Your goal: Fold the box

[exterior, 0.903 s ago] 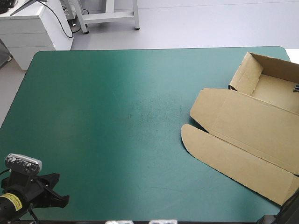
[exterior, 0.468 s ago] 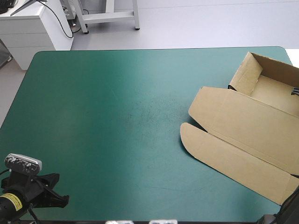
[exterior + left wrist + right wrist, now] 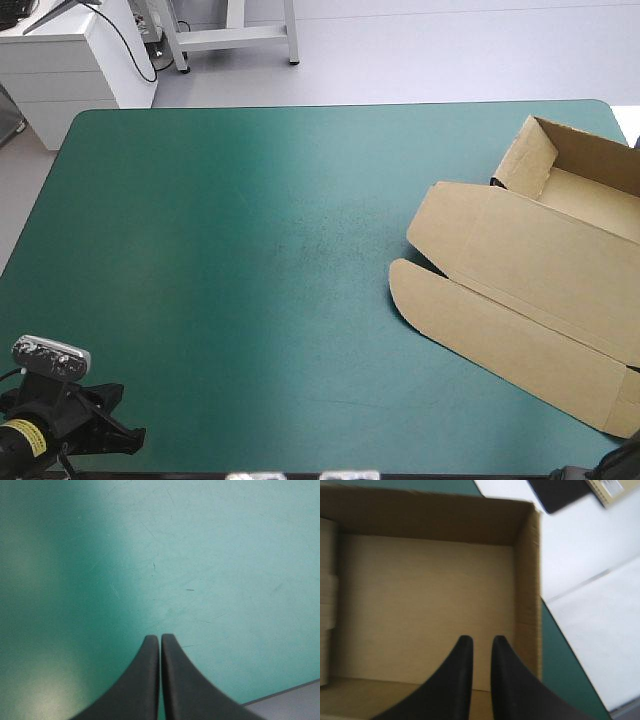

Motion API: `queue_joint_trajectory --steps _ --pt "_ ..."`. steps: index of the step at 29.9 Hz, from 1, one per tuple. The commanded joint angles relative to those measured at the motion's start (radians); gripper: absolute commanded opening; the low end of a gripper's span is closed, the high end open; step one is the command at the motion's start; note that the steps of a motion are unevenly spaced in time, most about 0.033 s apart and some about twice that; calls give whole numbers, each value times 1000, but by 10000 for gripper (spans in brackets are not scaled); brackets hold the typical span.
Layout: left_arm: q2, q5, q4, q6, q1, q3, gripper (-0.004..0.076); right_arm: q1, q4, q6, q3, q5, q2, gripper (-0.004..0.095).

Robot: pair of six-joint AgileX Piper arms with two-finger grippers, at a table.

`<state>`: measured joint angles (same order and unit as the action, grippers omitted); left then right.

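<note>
- Two hands, both narrow. The left hand (image 3: 160, 639) has its fingers (image 3: 147, 680) pressed together on nothing. It hangs over bare table (image 3: 250, 250) by the near left corner, well apart from the box (image 3: 520, 270).
- The right hand (image 3: 481, 641) is almost as tight, with only a thin gap between its fingers, and I see no board pinched there. It hangs over the floor of the tray (image 3: 420, 595), pointing toward the far wall (image 3: 430, 522). The high view does not show it.
- The box sits at the table's right side and runs past what the high view takes in. Its tray lies toward the far right corner. The lid (image 3: 520, 320) lies flat on the table toward the near edge, with a rounded flap (image 3: 410, 285) at its left end.
- The far wall and the side wall (image 3: 527, 580) next to the table's edge stand upright and meet in a clean corner. The opposite side shows stacked board edges. This looks like a tucked wall, but I cannot tell whether it is fully seated.
- As I judge it, the raising and tucking of the walls is the step in hand, and it is close to done: the tray has its shape and the lid is flat.
- The next move likely calls for taking the right hand across to the tray's left end, clear of the side wall just beside it. Catching that wall could drag the box or pull the tuck loose.
- If the layered side proves loose, pressing along it with narrow fingers should seat it. The left hand could steady the lid meanwhile.
</note>
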<state>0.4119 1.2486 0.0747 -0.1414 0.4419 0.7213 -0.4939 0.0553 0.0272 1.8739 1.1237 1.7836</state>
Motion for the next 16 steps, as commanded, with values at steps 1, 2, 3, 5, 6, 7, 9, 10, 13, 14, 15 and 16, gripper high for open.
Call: queue_joint_trajectory --steps 1,2,3,5,6,7,9,10,13,14,15,16 --pt "10 -27 0 -4 4 20 -8 29 153 85 18 -20 -151 -17" --pt "10 -22 -6 -4 4 20 -8 44 175 99 7 -23 -175 -20" --pt "10 -14 -10 -4 4 20 -8 70 196 106 -14 -27 -212 -19" --pt "10 -6 -11 -4 4 20 -8 124 204 120 -56 -36 -267 -20" --pt "10 -6 -11 -4 4 20 -8 160 204 126 -83 -46 -297 -19" --pt "10 -12 -11 -2 4 20 -8 198 204 132 -107 -53 -322 -19" --pt "10 -31 -11 -2 4 20 -8 287 204 149 -176 -85 -388 -19" --pt "10 -43 -11 0 4 20 -8 325 204 157 -207 -99 -423 -19" --pt "10 -118 -9 0 4 20 -8 465 193 221 -329 -147 -523 -19" --pt "10 -140 -7 0 4 20 -8 508 177 228 -371 -161 -559 -19" --pt "10 -167 -5 0 4 20 -8 547 161 228 -415 -181 -596 -19" --pt "8 -182 -3 0 4 20 -8 578 156 228 -449 -196 -625 -19"
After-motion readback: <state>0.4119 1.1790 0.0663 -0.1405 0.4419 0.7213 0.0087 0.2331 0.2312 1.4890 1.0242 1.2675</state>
